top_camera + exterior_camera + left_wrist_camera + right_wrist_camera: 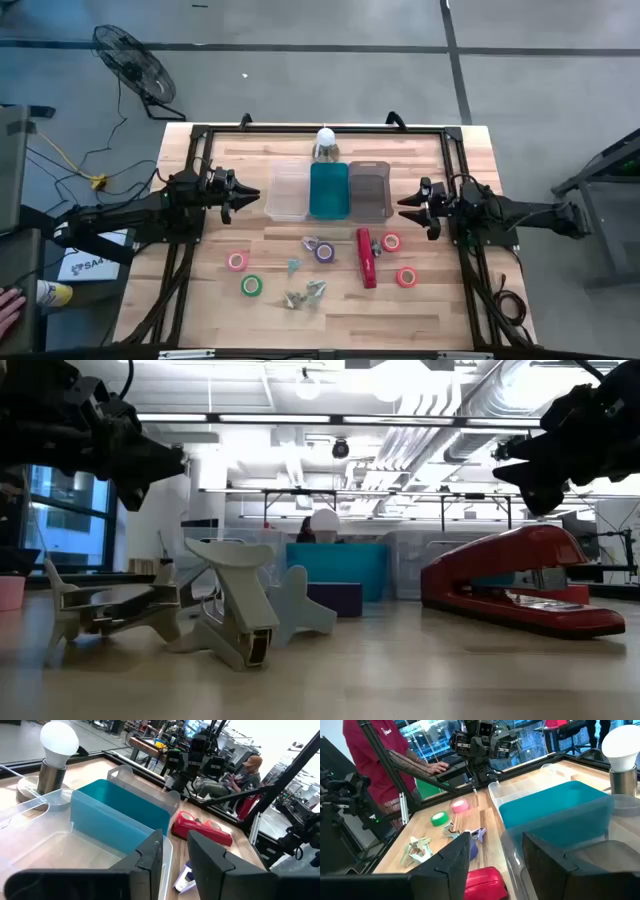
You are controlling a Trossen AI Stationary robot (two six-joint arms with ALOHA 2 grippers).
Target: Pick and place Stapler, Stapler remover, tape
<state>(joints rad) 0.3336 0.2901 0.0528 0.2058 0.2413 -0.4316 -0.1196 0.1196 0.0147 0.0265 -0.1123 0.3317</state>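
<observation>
Red stapler (366,257) flat on bench (450,310), tape (251,285) rolls and removers (303,294) scattered around it; bins (329,190) empty, nothing placed yet. Left hand (248,195) and right hand (408,206) flank bins, parted, holding nothing

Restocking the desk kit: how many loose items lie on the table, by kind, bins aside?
Ring-shaped coloured tape rolls: 5
Long red desk stapler: 1
Small pale claw-shaped staple removers: about 5, too small to tell exactly
Total: about 11
</observation>
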